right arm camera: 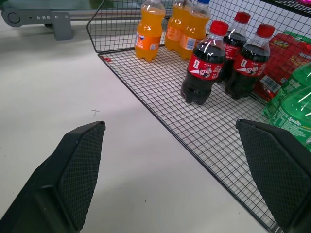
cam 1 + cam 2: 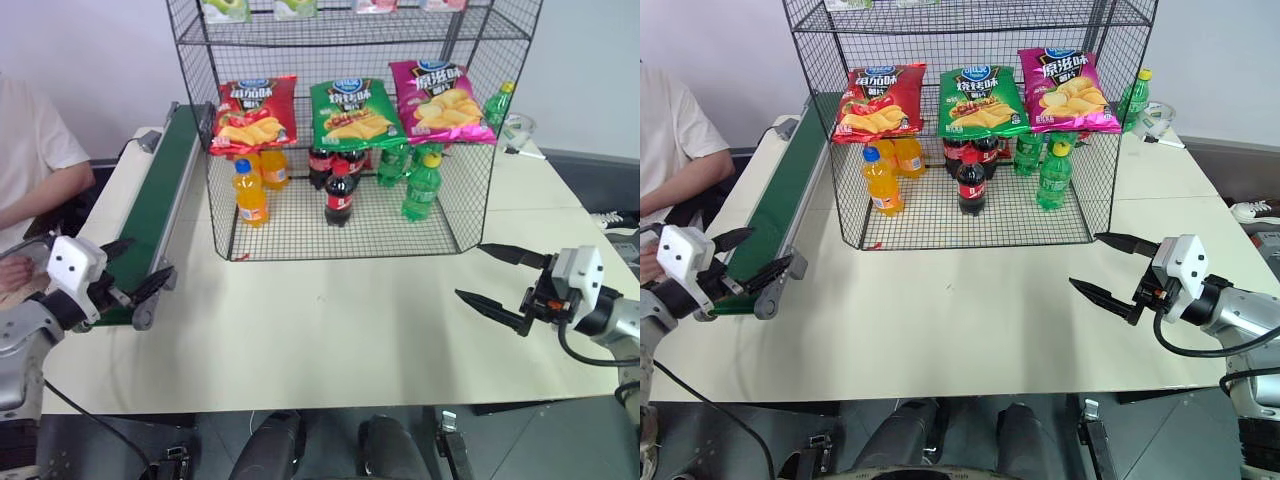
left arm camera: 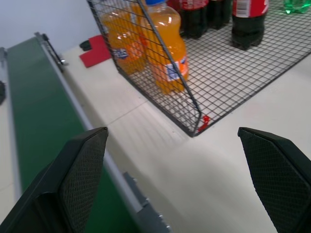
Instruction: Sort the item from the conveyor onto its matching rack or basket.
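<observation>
A shiny red chip bag [image 2: 253, 113] lies tilted on the middle tier of the black wire rack [image 2: 470, 190], at its left end beside a green bag [image 2: 353, 113] and a pink bag [image 2: 438, 101]. The dark-green conveyor [image 2: 160, 180] runs along the table's left side, next to the rack. My left gripper [image 2: 135, 267] hovers open at the conveyor's near end, with nothing between its fingers. Out to the right of the table's middle, my right gripper [image 2: 470, 271] stands open too, pointing toward the rack's front, and holds nothing.
Orange soda bottles [image 2: 250, 192], cola bottles [image 2: 338, 195] and green soda bottles [image 2: 421, 188] stand on the rack's bottom tier. A person in a white shirt [image 2: 30, 140] sits at the left behind the conveyor. The cream table [image 2: 330, 320] spreads in front of the rack.
</observation>
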### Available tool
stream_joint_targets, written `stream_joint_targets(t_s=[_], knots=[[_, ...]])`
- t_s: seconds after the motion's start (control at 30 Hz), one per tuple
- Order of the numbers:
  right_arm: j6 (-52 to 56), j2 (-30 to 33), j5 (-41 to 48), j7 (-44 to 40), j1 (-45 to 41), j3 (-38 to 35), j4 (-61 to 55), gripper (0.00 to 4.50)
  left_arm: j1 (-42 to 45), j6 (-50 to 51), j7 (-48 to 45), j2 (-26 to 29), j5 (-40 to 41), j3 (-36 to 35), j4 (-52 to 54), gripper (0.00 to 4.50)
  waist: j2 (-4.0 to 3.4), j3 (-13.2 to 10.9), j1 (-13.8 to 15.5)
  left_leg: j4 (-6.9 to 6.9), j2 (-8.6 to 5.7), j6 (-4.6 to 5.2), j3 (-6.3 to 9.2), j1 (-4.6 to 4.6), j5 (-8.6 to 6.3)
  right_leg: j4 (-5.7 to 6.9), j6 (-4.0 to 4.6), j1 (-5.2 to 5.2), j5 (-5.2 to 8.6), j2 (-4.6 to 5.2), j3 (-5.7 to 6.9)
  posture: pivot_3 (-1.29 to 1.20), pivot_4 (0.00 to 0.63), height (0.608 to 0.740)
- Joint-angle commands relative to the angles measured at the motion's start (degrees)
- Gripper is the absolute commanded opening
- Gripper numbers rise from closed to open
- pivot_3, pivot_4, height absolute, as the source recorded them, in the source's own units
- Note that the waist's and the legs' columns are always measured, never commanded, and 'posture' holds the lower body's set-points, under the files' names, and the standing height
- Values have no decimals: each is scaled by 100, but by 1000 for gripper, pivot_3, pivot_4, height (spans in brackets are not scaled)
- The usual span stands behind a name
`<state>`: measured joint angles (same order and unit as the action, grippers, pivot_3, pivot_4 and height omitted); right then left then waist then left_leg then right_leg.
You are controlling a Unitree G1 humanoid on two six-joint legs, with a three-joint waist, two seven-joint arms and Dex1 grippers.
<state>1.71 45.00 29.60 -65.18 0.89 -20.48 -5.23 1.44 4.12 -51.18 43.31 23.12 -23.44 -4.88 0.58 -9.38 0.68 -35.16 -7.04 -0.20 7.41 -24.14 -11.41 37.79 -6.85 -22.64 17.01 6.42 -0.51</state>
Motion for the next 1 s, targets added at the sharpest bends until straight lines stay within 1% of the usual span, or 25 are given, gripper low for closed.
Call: stream_joint_targets(t_s=[0.03,0.17,0.47,1.0], knots=[[-120,33,4,-12,-12,-96,-81,4500,54,-166,-29,15,20,-58,105,4478,0,0,0,0,0,0,0,0,0,0,0,0,0,0,0,0,150,740],[-131,36,-3,-19,12,-92,-80,4500,76,-184,68,-2,-17,-60,91,4478,0,0,0,1,0,0,0,0,0,0,0,-1,0,0,0,0,150,740],[-157,39,-29,-29,-84,-43,5,4500,41,-31,-101,18,190,-137,88,4478,0,0,0,1,0,0,0,-1,0,-1,0,-1,0,0,0,0,150,740],[-158,4,-72,-18,-166,43,31,4500,-130,-113,-89,3,160,-143,99,4478,-1,-1,1,2,0,1,0,-3,-1,-5,1,-2,1,0,0,0,150,740]])
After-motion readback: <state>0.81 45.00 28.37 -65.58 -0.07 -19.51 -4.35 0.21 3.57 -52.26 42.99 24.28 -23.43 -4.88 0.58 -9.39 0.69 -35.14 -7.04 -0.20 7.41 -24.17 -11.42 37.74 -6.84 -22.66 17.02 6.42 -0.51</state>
